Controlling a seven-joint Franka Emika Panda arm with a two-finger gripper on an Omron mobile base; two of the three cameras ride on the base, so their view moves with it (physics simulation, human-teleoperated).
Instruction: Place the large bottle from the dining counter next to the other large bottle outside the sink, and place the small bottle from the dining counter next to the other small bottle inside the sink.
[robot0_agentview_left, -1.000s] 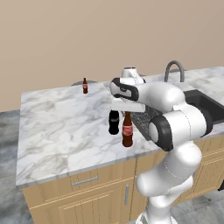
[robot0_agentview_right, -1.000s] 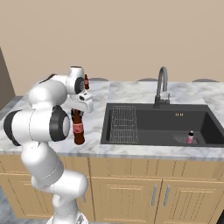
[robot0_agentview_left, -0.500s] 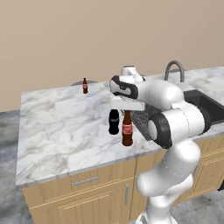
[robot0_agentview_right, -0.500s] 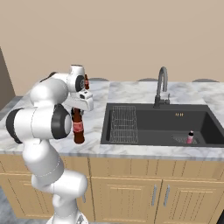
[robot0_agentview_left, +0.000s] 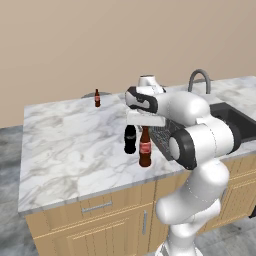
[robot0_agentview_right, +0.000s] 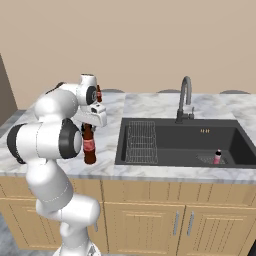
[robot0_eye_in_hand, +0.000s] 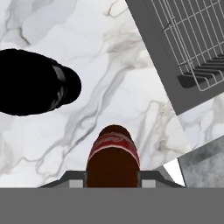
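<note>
Pincer (robot0_eye_in_hand: 113, 177) state unclear over large bottle (robot0_agentview_left: 145, 147); small bottle (robot0_agentview_left: 97, 99) leftward, pink bottle (robot0_agentview_right: 217, 156) in sink (robot0_agentview_right: 175, 150) rightward.

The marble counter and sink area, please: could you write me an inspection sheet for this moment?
Surface: white-and-grey marble counter, dark grey sink with wire rack.
Job's things: tall brown red-labelled bottle upright beside tall black bottle, outside the sink; tiny brown bottle at the counter's far edge; tiny pink bottle in the basin.
Clutter: nothing seen.
Claw: over the tall brown bottle's top; grip cannot be told.
Cables: nothing seen.
Surroundings: beige wall, light wooden cabinets.
</note>
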